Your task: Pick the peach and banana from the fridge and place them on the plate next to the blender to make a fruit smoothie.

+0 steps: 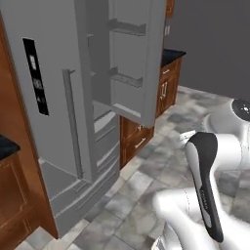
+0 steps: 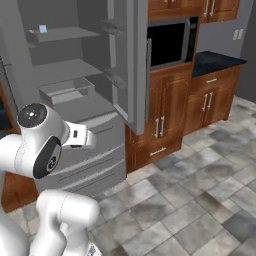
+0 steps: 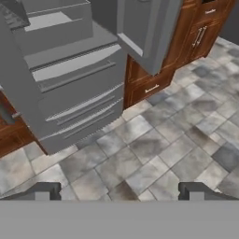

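Note:
The grey fridge (image 1: pixel 53 122) stands with both its doors swung open. Grey inner shelves and a drawer show inside the fridge (image 2: pixel 70 70) in the right base view. In the hand view my gripper (image 3: pixel 120 193) is open, its fingertips (image 3: pixel 44 191) wide apart with nothing between them, and it looks down at the floor in front of the fridge's lower drawers (image 3: pixel 74 88). The peach, banana, plate and blender are out of view.
A small pale-blue cube (image 2: pixel 43 28) sits on the fridge's top shelf. Wooden cabinets (image 2: pixel 170 110) with a built-in microwave (image 2: pixel 167 42) and a black counter (image 2: pixel 217 61) stand right of the fridge. Grey tiled floor (image 3: pixel 154 154) spreads in front.

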